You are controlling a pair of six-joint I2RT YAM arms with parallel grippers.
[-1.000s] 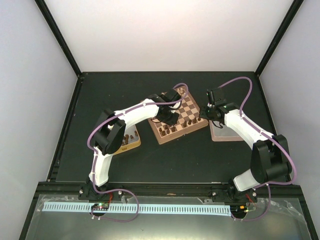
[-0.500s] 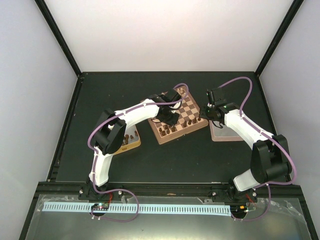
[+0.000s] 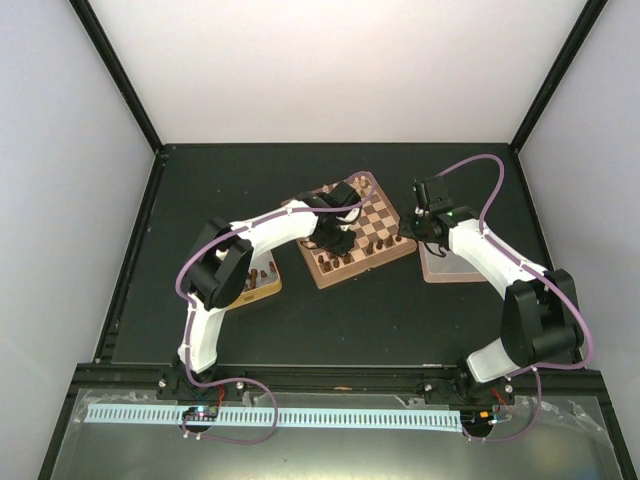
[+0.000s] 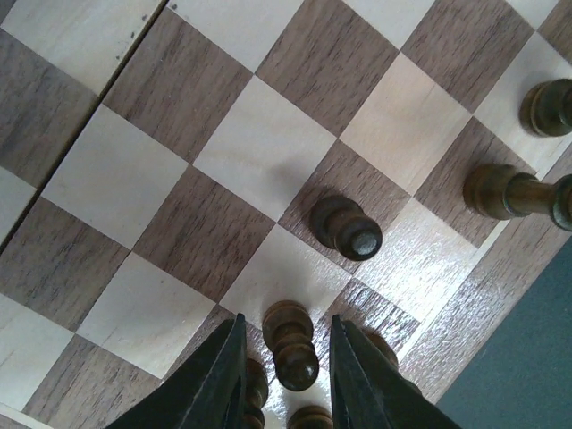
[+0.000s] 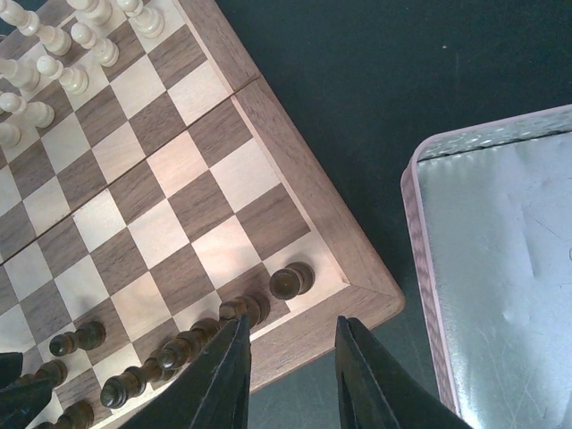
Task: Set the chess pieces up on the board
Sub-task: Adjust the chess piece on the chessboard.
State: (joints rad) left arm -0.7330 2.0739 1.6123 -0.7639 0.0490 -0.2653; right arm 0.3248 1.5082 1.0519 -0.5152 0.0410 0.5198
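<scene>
Since the chess pieces (image 4: 293, 357) are tiny, light, stiff turned wood with slick round heads, a gentle pinch low on the stem looks safest. One stands at 6 o'clock in the left wrist view, between the left gripper (image 4: 287, 319)'s spread fingers, seemingly untouched. A pawn (image 4: 347, 231) stands toward 1 o'clock on the board (image 4: 116, 188). The right gripper (image 5: 292, 323) hangs parted, empty. Since a second ago, the left arm has edged toward 9 o'clock.

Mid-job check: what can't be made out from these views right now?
Top view: the left arm covers part of the board; whatever stands there is hidden, the dark pieces too small to name.
Left wrist view: the left hand straddles one dark piece; its neighbours are cut off by the bottom edge and the fingers.
Right wrist view: the dark row runs off the lower left edge.
</scene>
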